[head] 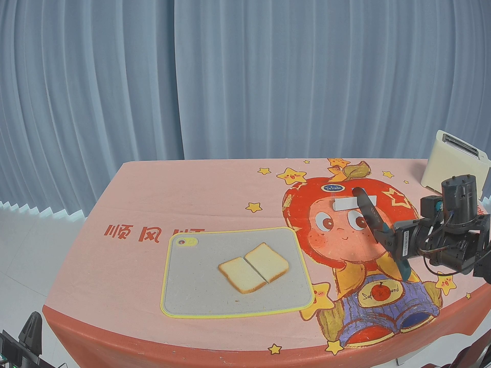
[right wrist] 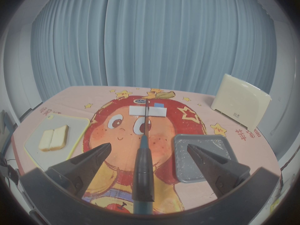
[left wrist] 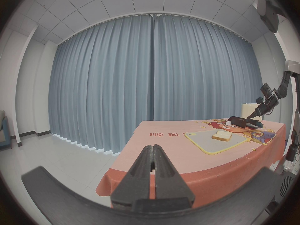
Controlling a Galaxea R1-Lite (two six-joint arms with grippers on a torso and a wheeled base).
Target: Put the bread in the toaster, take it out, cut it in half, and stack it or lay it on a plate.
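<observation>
Blue-grey curtains hang behind a worktop [head: 153,195] covered by a pink cartoon tablecloth. On it, toward the robot's left, lies a grey cutting board [head: 194,282] with a yellow rim. The bread is on this board, cut into 2 halves. 1 half [head: 241,275] lies flat nearer the robot. The other [head: 267,261] lies flat just beside it along the cut.

To the right of the board, over the printed cartoon face, is a dark knife [head: 369,209]. Its blade points away from the robot, and its tip reaches a white label strip [head: 348,203]. The right hand [right wrist: 149,146] hovers over the knife's handle with its 2 fingers [right wrist: 90,160] spread wide. The handle sits between them and neither finger touches it. Whether the knife rests fully on the cloth cannot be told.

A grey rectangular plate [right wrist: 200,163] lies just right of the knife. Beyond it, a cream toaster [head: 452,164] stands at the far right corner.

The left hand [left wrist: 153,164] is clenched on nothing, off the worktop's near left corner, well apart from the board.
</observation>
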